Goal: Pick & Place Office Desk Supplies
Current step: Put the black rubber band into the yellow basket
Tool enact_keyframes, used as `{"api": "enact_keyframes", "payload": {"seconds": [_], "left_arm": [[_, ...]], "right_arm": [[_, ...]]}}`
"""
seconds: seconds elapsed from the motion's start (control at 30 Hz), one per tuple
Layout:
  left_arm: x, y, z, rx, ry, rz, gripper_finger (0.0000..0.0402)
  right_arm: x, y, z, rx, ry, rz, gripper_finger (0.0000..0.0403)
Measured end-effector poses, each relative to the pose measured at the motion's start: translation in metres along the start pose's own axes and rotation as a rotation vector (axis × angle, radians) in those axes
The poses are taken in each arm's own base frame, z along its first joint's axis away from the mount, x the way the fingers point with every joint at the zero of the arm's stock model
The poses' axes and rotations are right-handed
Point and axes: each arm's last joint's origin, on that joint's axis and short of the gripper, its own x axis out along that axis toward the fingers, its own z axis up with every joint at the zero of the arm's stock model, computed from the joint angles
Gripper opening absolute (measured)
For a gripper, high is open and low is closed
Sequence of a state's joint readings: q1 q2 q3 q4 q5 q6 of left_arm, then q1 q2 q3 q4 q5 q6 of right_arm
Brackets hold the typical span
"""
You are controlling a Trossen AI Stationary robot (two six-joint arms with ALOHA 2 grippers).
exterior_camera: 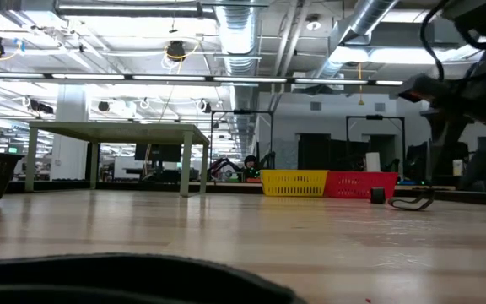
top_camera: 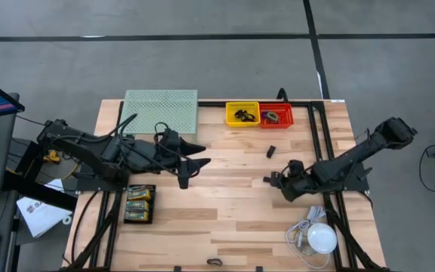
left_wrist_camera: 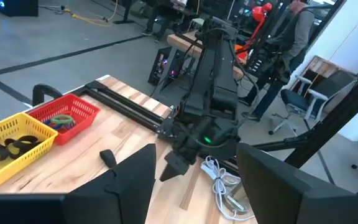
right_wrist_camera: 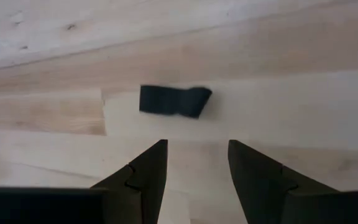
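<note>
A black clip point(right_wrist_camera: 174, 101) lies flat on the wooden table point(top_camera: 225, 219), just beyond my right gripper's fingertips. It also shows in the high view point(top_camera: 271, 151) and the left wrist view point(left_wrist_camera: 107, 157). My right gripper point(right_wrist_camera: 197, 149) is open and empty, right of the table's middle point(top_camera: 267, 180). My left gripper point(top_camera: 193, 171) is open and empty over the table's middle left point(left_wrist_camera: 197, 155). Green card-backed packs point(top_camera: 140, 204) lie flat near the left edge. A small ring point(top_camera: 214, 261) lies at the near edge.
A yellow bin point(top_camera: 242, 113) with black clips and a red bin point(top_camera: 276, 115) with coloured rings stand at the far edge. The pale-green mesh stand point(top_camera: 161, 111) is at the far left. The white dome with its cord point(top_camera: 322, 238) is at the near right. Black rails point(top_camera: 327, 136) run along the right side.
</note>
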State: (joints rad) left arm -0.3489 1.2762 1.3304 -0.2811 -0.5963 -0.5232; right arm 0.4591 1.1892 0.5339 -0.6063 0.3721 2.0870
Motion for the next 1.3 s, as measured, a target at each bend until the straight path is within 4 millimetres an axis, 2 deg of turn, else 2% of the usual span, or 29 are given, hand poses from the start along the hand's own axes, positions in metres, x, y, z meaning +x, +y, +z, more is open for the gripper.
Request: {"api": "enact_keyframes", "payload": {"seconds": [0.37, 0.63, 0.87, 1.3], "left_arm": [[0.000, 0.000, 0.001, -0.003, -0.004, -0.004, 0.0218], [0.000, 0.000, 0.000, -0.001, -0.004, -0.004, 0.0218], [0.000, -0.001, 0.001, 0.009, -0.004, -0.019, 0.0218], [0.000, -0.002, 0.000, 0.005, 0.014, -0.053, 0.0218]], "right_arm": [[0.008, 0.009, 0.017, -0.029, -0.015, -0.018, 0.0166], [0.013, 0.011, 0.021, -0.043, -0.007, -0.045, 0.0166], [0.033, 0.019, 0.015, -0.065, 0.020, -0.043, 0.0166], [0.047, 0.018, 0.010, -0.095, -0.006, -0.086, 0.0161]]}}
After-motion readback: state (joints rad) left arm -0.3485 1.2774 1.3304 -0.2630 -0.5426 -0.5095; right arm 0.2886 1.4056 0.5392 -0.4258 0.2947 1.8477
